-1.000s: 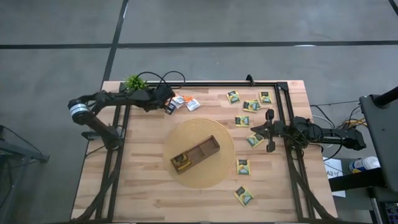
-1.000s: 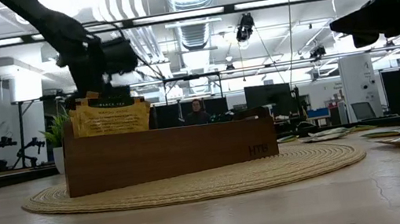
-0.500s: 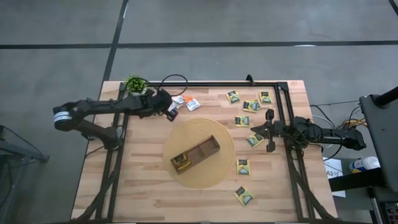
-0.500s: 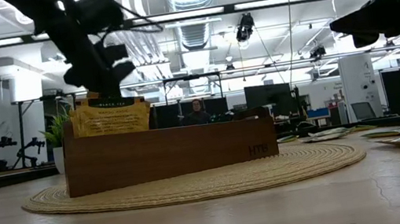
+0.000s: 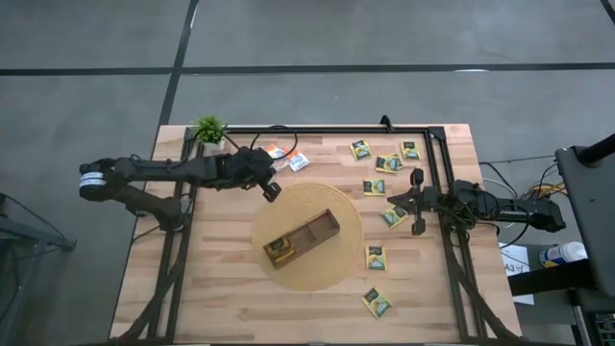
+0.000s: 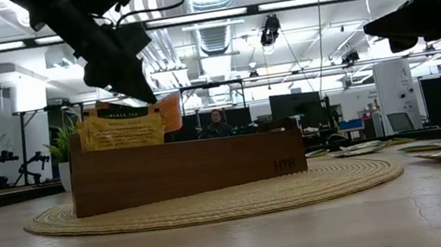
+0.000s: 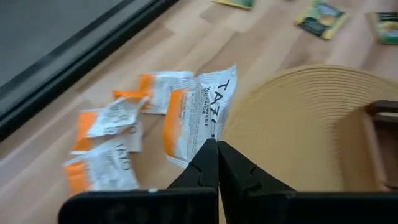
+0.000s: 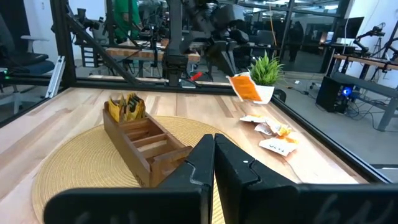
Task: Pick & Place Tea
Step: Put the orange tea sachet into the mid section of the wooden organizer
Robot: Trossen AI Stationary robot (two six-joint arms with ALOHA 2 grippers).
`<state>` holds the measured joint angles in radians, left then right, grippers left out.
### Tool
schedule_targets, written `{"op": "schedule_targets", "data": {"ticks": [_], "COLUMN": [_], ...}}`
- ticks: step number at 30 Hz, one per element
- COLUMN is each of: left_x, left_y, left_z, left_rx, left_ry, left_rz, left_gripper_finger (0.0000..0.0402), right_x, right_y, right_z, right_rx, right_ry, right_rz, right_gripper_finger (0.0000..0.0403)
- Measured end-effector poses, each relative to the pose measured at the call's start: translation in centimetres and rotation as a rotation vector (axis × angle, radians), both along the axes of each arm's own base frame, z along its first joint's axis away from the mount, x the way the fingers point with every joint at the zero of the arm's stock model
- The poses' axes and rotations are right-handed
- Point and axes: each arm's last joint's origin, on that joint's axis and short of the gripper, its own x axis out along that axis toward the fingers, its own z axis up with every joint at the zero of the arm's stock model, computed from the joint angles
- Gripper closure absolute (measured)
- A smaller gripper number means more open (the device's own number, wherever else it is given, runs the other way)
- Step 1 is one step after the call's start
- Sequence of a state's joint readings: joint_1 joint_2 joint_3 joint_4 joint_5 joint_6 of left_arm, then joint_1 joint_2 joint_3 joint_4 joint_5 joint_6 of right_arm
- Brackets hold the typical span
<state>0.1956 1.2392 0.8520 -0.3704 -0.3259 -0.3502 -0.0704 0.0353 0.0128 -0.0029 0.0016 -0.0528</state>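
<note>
My left gripper (image 5: 270, 188) hangs over the far left rim of the round woven mat (image 5: 338, 207), shut on a white-and-orange tea sachet (image 7: 198, 115). This sachet also shows in the low view (image 6: 169, 112) and the right wrist view (image 8: 244, 87). The wooden tray (image 5: 312, 231) lies on the mat, with yellow sachets (image 5: 281, 251) standing in its left end. My right gripper (image 5: 396, 202) waits shut at the table's right side, level above the table. My left gripper pinches the sachet by one edge (image 7: 208, 135) between its two fingertips. The fingers slant down from the table's left. The sachet sticks out beyond and below them (image 8: 245, 88), tilted and lifted clear of table and mat.
Loose white-and-orange sachets (image 5: 286, 157) lie by the far edge, beside a small potted plant (image 5: 209, 128). Several dark green and yellow sachets (image 5: 387, 163) are scattered over the right half, two at the near right (image 5: 376, 302). A black frame rail (image 5: 336, 130) runs along the far edge.
My left gripper has risen from the loose orange sachets by the far edge and swung toward the mat and tray, tipping less steeply. The sachet has come up with it, clear of the table.
</note>
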Motion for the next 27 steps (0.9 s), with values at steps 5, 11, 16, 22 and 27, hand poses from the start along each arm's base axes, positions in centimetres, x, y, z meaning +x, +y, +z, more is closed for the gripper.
{"op": "schedule_targets", "data": {"ticks": [5, 11, 16, 22, 27], "left_x": [0.5, 1.1, 1.4, 1.4, 1.2], "left_y": [-1.5, -4.2, -6.4, -8.6, -10.1], "left_z": [0.2, 0.6, 0.9, 1.0, 0.8], "left_rx": [-0.026, -0.049, -0.076, -0.122, -0.138], "left_ry": [-0.038, -0.105, -0.159, -0.185, -0.185], "left_rz": [-0.057, -0.144, -0.209, -0.257, -0.296], "left_gripper_finger": [0.0401, 0.0402, 0.0402, 0.0402, 0.0402], "right_x": [0.0, 0.0, 0.0, 0.0, 0.0], "right_y": [0.0, 0.0, 0.0, 0.0, 0.0], "right_z": [0.0, 0.0, 0.0, 0.0, 0.0], "right_rx": [0.000, 0.000, 0.000, 0.000, 0.000], "right_ry": [0.000, 0.000, 0.000, 0.000, 0.000], "right_rz": [0.000, 0.000, 0.000, 0.000, 0.000], "right_gripper_finger": [0.0394, 0.0394, 0.0394, 0.0394, 0.0394]}}
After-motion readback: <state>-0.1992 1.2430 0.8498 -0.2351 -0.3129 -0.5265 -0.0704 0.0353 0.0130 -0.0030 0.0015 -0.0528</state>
